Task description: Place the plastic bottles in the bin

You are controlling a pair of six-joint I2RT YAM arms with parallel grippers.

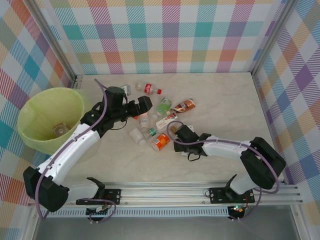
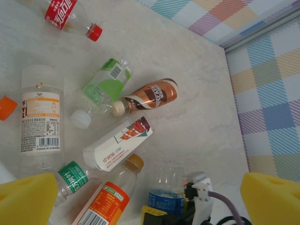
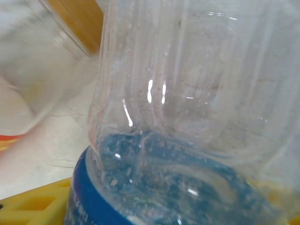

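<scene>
Left tool [image 2: 150, 199]: spread wide above the heap, holding nothing.
Right tool [image 1: 176, 131]: low on the surface [image 1: 225, 95], pads set wide on either side of a blue-label bottle [image 3: 178, 140].
Plastic bottles [image 1: 164, 106]: heaped mid-surface, well apart from the bin [image 1: 30, 107] at far left, which has one clear bottle [image 1: 60, 130] inside.
In the way: orange-label bottle [image 2: 105, 201] and white-label bottle [image 2: 119, 143], just beside the blue-label one.
Writing: white script on the red label [image 2: 61, 11]; Chinese characters on the green label [image 2: 72, 178]; barcode on the white-and-orange label [image 2: 40, 117].
</scene>
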